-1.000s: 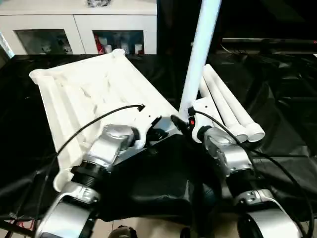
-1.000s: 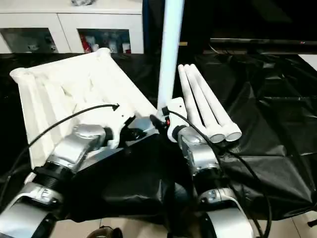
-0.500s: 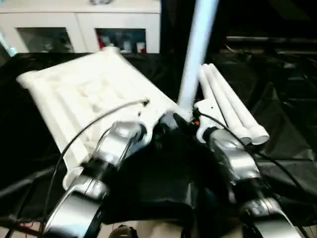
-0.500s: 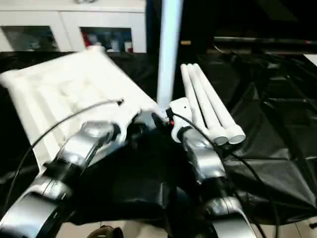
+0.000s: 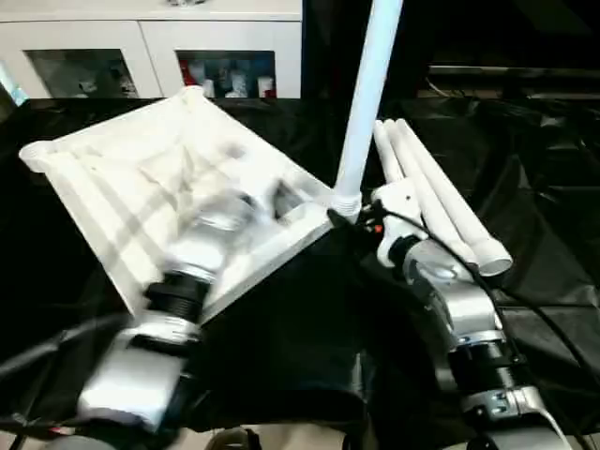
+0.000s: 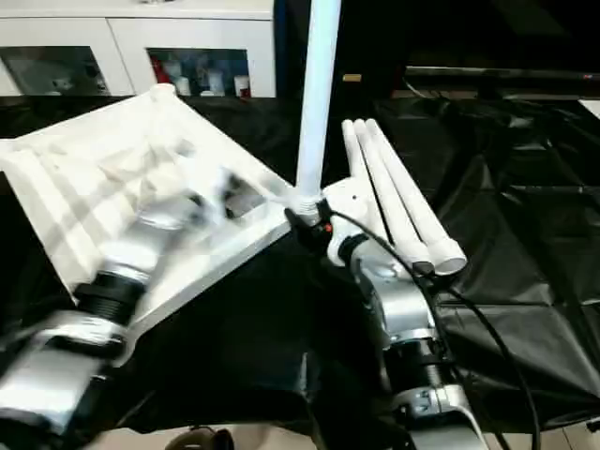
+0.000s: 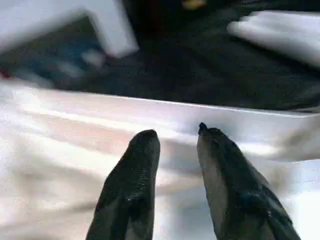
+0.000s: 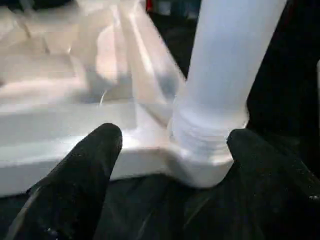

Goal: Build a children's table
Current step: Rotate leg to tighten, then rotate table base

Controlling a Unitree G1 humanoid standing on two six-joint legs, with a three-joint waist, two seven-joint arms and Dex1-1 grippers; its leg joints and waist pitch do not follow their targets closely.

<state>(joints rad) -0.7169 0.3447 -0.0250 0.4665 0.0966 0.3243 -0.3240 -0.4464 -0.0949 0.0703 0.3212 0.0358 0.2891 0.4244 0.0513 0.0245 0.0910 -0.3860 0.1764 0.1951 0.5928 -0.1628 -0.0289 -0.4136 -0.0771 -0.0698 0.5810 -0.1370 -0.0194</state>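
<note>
Black sheet (image 5: 525, 234) on the bench; top (image 5: 122, 197) upside down at left, one leg (image 5: 370, 94) upright in its right corner socket, three legs (image 5: 441, 202) beside; right gripper (image 8: 170, 165) apart around that leg's base, left gripper (image 7: 175, 145) slightly apart over the top; leg could tip if loosely seated.

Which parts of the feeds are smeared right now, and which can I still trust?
Both eye views: the left arm is motion-smeared over the upturned tabletop, while the standing leg, three loose legs and right gripper stay crisp. Left wrist view: background soft, fingers readable. Right wrist view: leg base sharp enough, fingers blurred from closeness.
</note>
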